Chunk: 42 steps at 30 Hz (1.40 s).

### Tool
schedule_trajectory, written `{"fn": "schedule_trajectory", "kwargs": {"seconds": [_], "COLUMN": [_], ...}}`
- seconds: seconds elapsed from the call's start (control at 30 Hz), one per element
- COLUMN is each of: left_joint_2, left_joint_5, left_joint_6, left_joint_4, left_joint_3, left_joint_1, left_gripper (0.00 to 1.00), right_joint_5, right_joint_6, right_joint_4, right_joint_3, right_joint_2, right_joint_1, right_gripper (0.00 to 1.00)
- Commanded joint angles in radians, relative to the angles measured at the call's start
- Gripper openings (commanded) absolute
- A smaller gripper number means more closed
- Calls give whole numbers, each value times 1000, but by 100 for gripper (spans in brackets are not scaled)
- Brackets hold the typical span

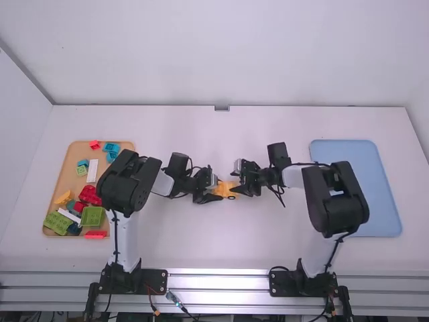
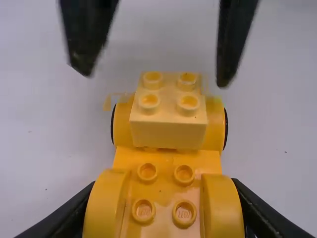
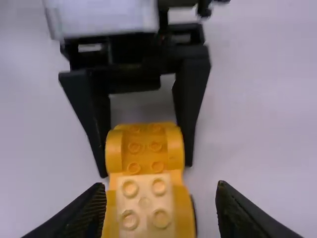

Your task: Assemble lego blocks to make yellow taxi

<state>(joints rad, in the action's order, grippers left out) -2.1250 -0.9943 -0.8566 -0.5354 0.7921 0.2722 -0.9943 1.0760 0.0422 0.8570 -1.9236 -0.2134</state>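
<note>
High view: my left gripper (image 1: 214, 191) and my right gripper (image 1: 240, 188) face each other across the yellow taxi base (image 1: 228, 190), out over the white table (image 1: 194, 235). My left one is closed onto the base, a finger against each raised side. Just past those fingertips a pale yellow block (image 2: 168, 130), its four studs up, sits over the base's other end. My right one is spread wide around that end and grips nothing: one finger lies close beside the base, while a gap of table shows between it and the other.

Well off behind my left gripper is the tray of loose bricks (image 1: 68, 176); well off behind my right, the blue tray (image 1: 375, 201). Table runs on both sides of my grippers, toward its far edge and toward the arm bases.
</note>
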Motion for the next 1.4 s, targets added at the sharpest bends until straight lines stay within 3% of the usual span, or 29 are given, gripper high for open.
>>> {"fn": "schedule_trajectory", "kwargs": {"seconds": [0.0, 0.1, 0.13, 0.33, 0.87, 1.1, 1.37], "left_joint_2": [-21, -21, -21, -21, -21, -21, -21], "left_joint_5": [70, 69, 69, 69, 72, 72, 72], "left_joint_6": [30, 30, 30, 30, 30, 30, 29], "left_joint_4": [33, 33, 32, 31, 29, 29, 29], "left_joint_3": [-18, -18, -18, -18, -18, -18, -18], "left_joint_1": [5, 5, 5, 5, 5, 5, 5], "left_gripper": [37, 37, 37, 37, 36, 35, 34], "right_joint_5": [-99, -102, -100, 27, 284, 432, 524], "right_joint_6": [-3, -2, -2, 4, -7, 45, 57], "right_joint_4": [-3, -15, -21, -85, -138, -237, -279], "right_joint_3": [31, 32, 32, 32, 32, 32, 32], "right_joint_2": [14, 14, 14, 14, 14, 14, -20], "right_joint_1": [13, 25, 25, 22, -83, -106, -91], "right_gripper": [58, 4, 0, 0, 0, 0, 0]}}
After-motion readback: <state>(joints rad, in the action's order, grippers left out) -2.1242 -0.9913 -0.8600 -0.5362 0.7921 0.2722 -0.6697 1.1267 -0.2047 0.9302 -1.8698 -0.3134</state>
